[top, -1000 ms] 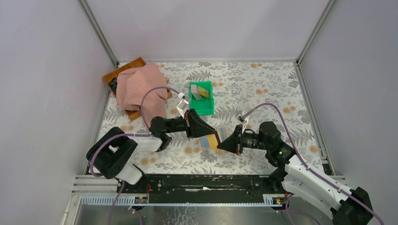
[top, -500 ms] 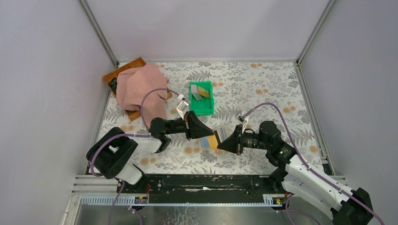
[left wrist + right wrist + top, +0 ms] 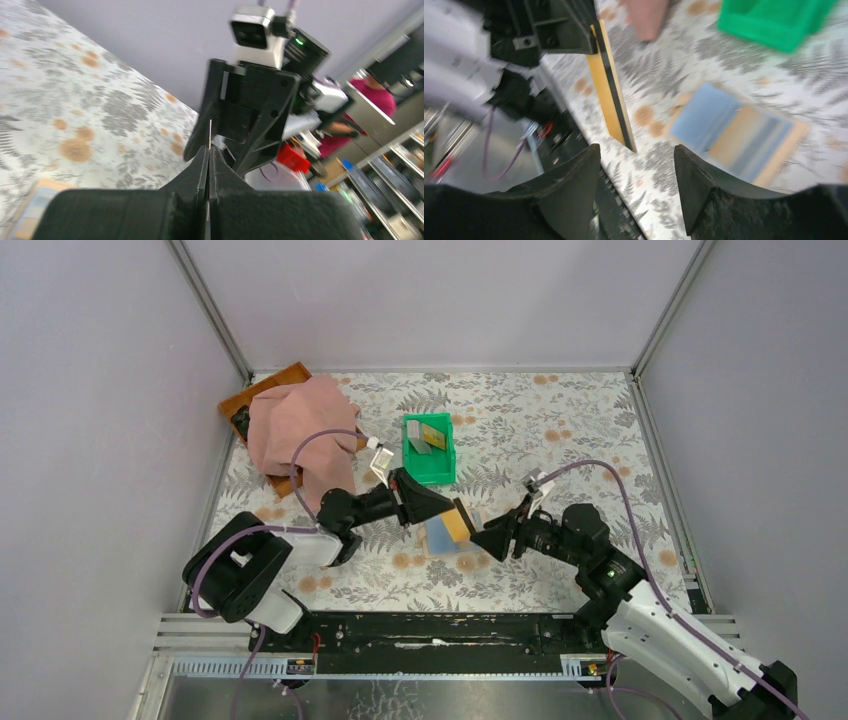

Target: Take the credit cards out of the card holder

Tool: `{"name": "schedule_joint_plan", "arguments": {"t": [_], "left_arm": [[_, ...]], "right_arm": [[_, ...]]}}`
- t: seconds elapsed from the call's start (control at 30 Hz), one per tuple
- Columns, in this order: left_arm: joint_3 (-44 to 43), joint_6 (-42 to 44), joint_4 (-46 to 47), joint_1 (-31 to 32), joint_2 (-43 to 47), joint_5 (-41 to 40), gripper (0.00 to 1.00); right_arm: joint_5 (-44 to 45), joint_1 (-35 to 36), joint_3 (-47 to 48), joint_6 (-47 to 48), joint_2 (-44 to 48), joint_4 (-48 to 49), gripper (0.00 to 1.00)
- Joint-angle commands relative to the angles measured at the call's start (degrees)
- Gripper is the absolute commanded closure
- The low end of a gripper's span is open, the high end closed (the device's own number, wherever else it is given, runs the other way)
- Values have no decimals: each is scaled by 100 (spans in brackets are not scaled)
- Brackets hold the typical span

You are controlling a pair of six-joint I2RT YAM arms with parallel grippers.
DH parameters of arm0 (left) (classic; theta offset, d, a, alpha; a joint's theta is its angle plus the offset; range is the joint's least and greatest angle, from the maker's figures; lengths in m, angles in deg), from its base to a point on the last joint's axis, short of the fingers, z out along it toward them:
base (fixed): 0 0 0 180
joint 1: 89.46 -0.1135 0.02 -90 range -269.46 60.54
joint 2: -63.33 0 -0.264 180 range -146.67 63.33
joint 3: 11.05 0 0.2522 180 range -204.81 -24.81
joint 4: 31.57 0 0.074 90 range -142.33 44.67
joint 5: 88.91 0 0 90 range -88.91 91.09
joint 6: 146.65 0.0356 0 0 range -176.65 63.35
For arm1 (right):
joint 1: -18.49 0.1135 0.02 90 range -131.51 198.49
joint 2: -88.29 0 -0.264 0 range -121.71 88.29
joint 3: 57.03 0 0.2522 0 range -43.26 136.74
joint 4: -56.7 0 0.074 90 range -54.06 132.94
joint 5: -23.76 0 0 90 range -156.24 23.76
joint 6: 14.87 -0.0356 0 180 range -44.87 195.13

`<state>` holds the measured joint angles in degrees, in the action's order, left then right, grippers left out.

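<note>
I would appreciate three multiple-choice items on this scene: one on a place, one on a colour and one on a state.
1. Where is the card holder? A) in the bin B) on the table C) under the cloth
2. What colour is the card in the left gripper? A) yellow B) red C) white
3. How is the right gripper? A) shut on the card B) shut on the card holder C) open
Answers: 1 B, it lies open on the table, apart from bin and cloth. 2 A, the pinched card is yellow with a dark stripe. 3 C, its jaws stand wide apart.
</note>
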<state>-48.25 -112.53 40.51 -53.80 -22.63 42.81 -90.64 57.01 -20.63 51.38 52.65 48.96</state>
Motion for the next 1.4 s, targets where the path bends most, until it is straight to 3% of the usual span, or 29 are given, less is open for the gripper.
{"name": "schedule_joint_plan", "arguments": {"t": [0.0, 0.13, 0.27, 0.6, 0.93, 1.37], "left_arm": [[-84, 842, -819, -93, 249, -1690, 100], [-332, 1499, -2186, -88, 568, -3357, 100], [-810, 1952, -3184, -72, 494, -4730, 100], [-2059, 2228, -4073, 243, -545, -7330, 100], [-2653, 2150, -3621, 319, -1728, -8476, 100], [-3404, 2377, -3241, 309, -2707, -8718, 100]], "right_arm": [[2487, 15, 177, 3, 567, -622, 39], [3544, 15, 47, 113, 852, -1015, 43], [3499, 11, -2, 164, 546, -1000, 43], [2939, 7, -72, 257, -497, -366, 44], [2738, 10, -92, 318, -757, -176, 43], [2681, 6, -54, 345, -1081, -75, 43]]}}
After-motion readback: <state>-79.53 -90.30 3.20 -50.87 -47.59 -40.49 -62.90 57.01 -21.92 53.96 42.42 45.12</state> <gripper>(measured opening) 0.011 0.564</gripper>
